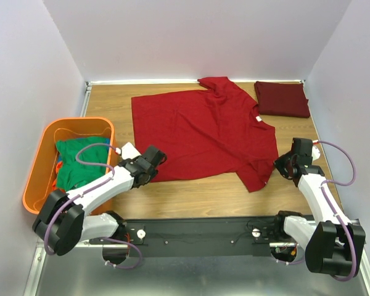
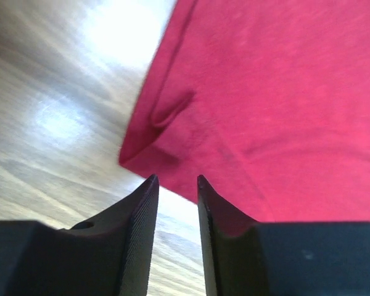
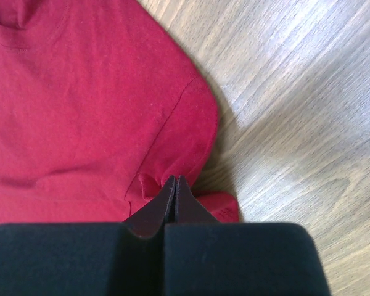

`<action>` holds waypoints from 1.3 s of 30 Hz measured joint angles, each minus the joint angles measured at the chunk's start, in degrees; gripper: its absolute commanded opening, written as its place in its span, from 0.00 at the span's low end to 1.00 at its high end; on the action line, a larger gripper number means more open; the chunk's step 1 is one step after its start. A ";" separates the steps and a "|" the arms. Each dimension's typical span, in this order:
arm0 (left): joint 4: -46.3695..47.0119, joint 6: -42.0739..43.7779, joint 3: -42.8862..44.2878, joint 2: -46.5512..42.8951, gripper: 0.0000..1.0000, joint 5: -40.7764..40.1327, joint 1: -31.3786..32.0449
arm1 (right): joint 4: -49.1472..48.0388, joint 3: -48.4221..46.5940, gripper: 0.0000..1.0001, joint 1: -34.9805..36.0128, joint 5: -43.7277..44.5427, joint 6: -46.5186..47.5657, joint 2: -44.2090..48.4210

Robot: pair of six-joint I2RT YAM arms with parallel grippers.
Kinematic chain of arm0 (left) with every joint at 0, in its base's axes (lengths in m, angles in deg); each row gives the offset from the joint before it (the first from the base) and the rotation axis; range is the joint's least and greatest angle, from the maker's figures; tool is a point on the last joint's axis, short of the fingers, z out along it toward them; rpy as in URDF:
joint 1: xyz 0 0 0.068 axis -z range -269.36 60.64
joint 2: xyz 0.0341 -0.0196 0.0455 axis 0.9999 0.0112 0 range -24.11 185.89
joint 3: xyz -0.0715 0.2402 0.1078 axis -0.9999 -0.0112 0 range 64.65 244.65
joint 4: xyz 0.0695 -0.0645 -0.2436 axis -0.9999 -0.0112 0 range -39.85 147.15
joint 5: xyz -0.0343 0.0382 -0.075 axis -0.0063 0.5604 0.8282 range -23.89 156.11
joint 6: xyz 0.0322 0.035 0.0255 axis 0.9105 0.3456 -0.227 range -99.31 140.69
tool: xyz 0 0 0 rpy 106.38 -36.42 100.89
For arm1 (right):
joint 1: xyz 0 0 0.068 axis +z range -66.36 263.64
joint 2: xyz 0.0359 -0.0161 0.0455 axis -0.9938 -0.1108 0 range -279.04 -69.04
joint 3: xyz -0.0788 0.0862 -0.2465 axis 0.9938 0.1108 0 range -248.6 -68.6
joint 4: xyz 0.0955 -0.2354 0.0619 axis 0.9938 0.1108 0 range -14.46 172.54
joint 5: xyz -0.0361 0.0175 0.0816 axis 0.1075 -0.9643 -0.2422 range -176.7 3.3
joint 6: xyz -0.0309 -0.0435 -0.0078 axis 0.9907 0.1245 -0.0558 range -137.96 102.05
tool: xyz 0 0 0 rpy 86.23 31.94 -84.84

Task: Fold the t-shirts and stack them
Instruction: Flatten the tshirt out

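The bright red t-shirt point(image 1: 203, 129) lies spread on the wooden table. A dark maroon t-shirt point(image 1: 282, 98) lies folded at the back right. A green t-shirt point(image 1: 80, 161) sits in the orange tub. My left gripper point(image 1: 161, 158) is open and empty at the red shirt's near-left corner. In the left wrist view the gripper point(image 2: 176, 180) stands just short of that corner point(image 2: 135, 154). My right gripper point(image 1: 279, 164) is at the shirt's right sleeve. In the right wrist view the gripper point(image 3: 174, 180) is shut on a pinch of the red sleeve cloth point(image 3: 172, 123).
The orange plastic tub point(image 1: 40, 157) stands at the left edge of the table, with more cloth under the green shirt. White walls close in the table on the left, back and right. Bare wood point(image 1: 197, 197) lies between the red shirt and the arm bases.
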 measured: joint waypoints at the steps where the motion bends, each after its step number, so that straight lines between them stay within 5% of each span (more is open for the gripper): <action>1: -0.55 0.02 1.33 0.20 0.40 -0.55 0.00 | -0.02 0.00 0.01 0.00 0.00 -0.02 0.00; 14: -3.17 -1.70 9.38 13.46 0.41 -3.58 0.00 | -0.20 0.02 0.01 0.00 -0.15 0.04 0.02; 39: -5.42 -4.04 14.03 22.71 0.45 -6.14 -0.44 | -1.64 2.14 0.01 0.00 -2.23 1.40 0.00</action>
